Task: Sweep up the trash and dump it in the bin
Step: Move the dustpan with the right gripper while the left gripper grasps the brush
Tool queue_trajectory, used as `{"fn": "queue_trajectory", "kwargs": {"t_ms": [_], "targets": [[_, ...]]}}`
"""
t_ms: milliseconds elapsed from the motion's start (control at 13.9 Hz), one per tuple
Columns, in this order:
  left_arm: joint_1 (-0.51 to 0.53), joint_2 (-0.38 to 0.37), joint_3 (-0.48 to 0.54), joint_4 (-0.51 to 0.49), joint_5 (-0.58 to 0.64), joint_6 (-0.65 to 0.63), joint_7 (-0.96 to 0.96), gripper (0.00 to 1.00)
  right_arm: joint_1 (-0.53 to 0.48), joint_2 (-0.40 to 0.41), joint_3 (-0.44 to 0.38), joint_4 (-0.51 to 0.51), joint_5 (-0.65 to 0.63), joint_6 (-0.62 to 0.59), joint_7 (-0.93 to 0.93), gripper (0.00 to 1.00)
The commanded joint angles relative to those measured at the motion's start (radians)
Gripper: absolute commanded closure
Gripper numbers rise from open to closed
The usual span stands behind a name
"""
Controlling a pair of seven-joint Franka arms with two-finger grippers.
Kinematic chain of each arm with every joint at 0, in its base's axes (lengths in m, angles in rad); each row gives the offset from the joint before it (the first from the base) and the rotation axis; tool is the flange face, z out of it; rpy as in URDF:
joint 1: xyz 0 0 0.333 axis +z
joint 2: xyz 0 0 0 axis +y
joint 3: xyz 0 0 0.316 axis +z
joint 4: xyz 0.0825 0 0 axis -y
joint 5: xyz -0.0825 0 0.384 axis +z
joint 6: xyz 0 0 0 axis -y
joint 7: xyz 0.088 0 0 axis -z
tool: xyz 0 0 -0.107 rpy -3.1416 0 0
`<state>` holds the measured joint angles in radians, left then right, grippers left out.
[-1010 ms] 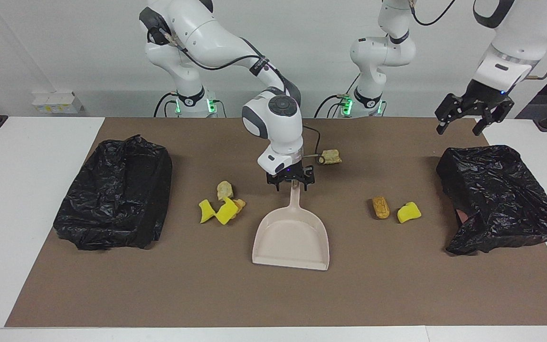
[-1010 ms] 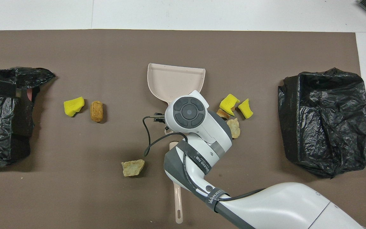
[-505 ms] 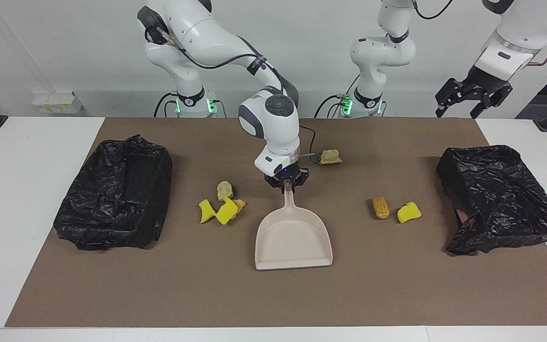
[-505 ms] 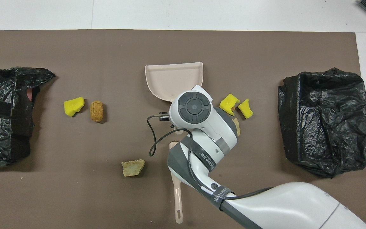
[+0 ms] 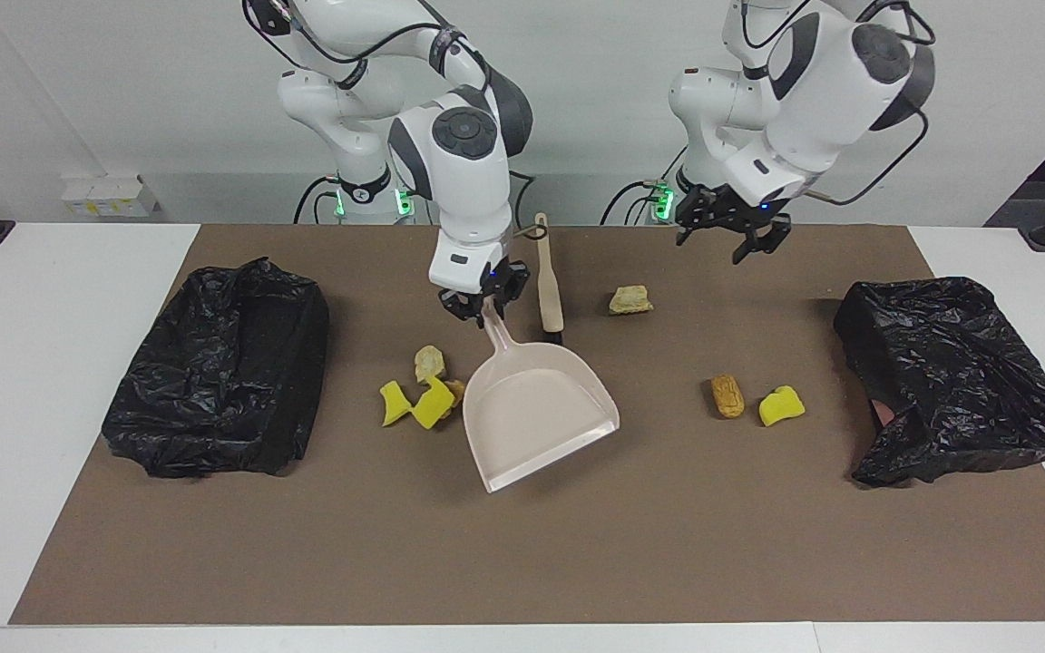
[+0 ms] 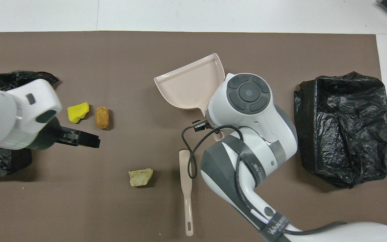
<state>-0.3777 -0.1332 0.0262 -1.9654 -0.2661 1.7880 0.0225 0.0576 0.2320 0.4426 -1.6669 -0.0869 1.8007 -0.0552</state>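
Over the mat's middle, right fingers (image 5: 483, 307) clenched on dustpan (image 5: 536, 413) handle, left fingers (image 5: 729, 238) spread, empty.

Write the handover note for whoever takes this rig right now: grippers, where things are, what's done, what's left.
Right gripper: shut on the dustpan handle, pan swung at an angle, its side beside the scrap cluster.
Left gripper: open, holding nothing, in the air over the mat toward the left arm's end.
Brush: lying on the mat near the robots, beside the dustpan handle.
Trash: the cluster by the pan; a tan lump near the robots; a brown lump and yellow scrap toward the left arm's bin. The other bin sits at the right arm's end.
Done: dustpan gripped.
Left: take the brush, sweep all trash, dump it.
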Motion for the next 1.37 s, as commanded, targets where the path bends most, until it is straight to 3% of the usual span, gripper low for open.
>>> {"fn": "queue_trajectory", "kwargs": {"t_ms": [0, 289, 433, 722, 866, 938, 1227, 1299], "targets": [[-0.155, -0.049, 0.018, -0.130, -0.015, 0.112, -0.070, 0.00, -0.018, -0.042, -0.065, -0.030, 0.022, -0.087, -0.358, 1.00], [-0.337, -0.017, 0.018, -0.246, -0.010, 0.278, -0.264, 0.00, -0.019, -0.068, -0.143, -0.125, 0.024, 0.041, -0.786, 1.00], [-0.430, 0.007, 0.018, -0.330, -0.001, 0.383, -0.381, 0.00, -0.021, -0.047, -0.148, -0.151, 0.021, 0.115, -0.909, 1.00], [-0.547, 0.046, 0.017, -0.432, 0.001, 0.514, -0.562, 0.00, -0.022, -0.020, -0.150, -0.157, 0.006, 0.178, -1.095, 1.00], [-0.584, 0.063, 0.017, -0.435, 0.001, 0.541, -0.634, 0.00, -0.022, -0.022, -0.150, -0.162, 0.006, 0.184, -1.106, 1.00], [-0.592, 0.061, 0.017, -0.437, 0.001, 0.536, -0.656, 0.05, -0.022, -0.022, -0.150, -0.165, 0.006, 0.186, -1.106, 1.00], [-0.593, 0.061, 0.017, -0.435, 0.001, 0.528, -0.679, 1.00, -0.021, -0.013, -0.150, -0.166, 0.006, 0.183, -1.092, 1.00], [-0.593, 0.061, 0.015, -0.435, 0.001, 0.527, -0.679, 1.00, -0.021, -0.013, -0.150, -0.166, 0.006, 0.184, -1.092, 1.00]]}}
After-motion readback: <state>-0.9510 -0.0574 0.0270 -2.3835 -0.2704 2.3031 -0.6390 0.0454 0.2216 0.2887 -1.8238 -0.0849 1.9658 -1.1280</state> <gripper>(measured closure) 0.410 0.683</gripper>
